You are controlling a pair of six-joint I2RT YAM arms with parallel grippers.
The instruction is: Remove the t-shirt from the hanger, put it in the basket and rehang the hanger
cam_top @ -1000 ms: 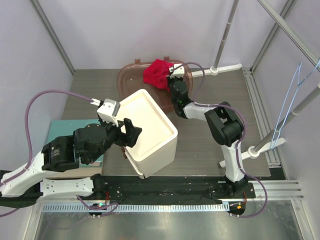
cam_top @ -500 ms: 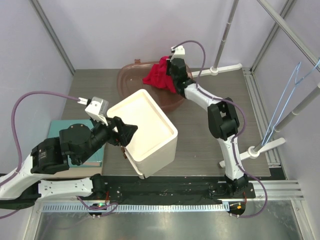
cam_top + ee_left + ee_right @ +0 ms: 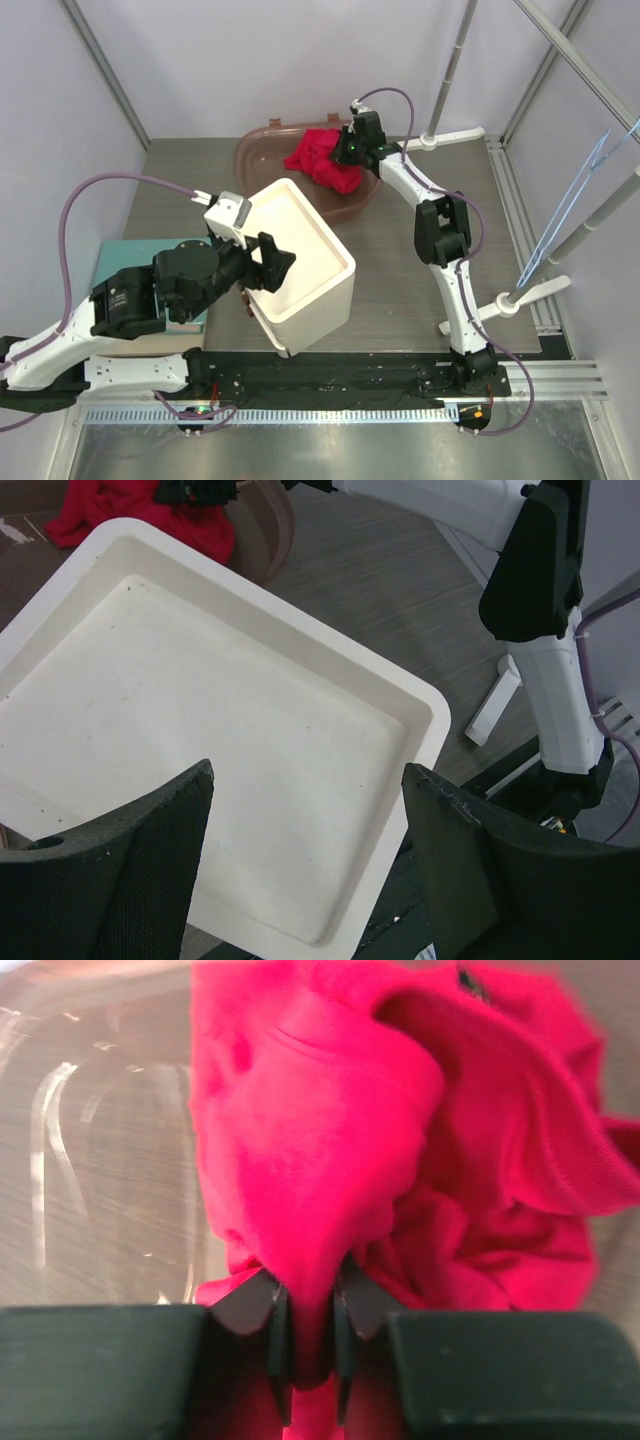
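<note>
The t-shirt (image 3: 318, 157), bright red and crumpled into a heap, is seen lying in a brown translucent tub (image 3: 250, 150) at the far side of the wood-grain bench (image 3: 400, 290). It is fully off the hanger (image 3: 566, 208), a thin light-blue wire frame that is seen bare at the right edge of the cell beside a slanted white-grey pole (image 3: 612, 198), well apart from the garment. The right arm is stretched out over the tub, and the right claw (image 3: 347, 152) is placed at the right side of the heap. In the right wrist view, the right claw (image 3: 305, 1305) is shown with its fingers drawn nearly together, and a raised fold of the t-shirt (image 3: 330, 1140) is pinched in the narrow gap between them, while the rest of the fabric is bunched beyond and to the right. The glossy floor of the tub (image 3: 100, 1160) is visible to the left of the fabric. The left claw (image 3: 270, 268) is held over the near left part of a white rectangular bin (image 3: 335, 250) that stands on the bench between the two arms. In the left wrist view, the left claw (image 3: 307, 780) is seen with its fingers spread wide apart, nothing is gripped, and the bin (image 3: 300, 630) is seen between and beneath them. A flat teal mat (image 3: 125, 262) is partly covered by the left arm.
</note>
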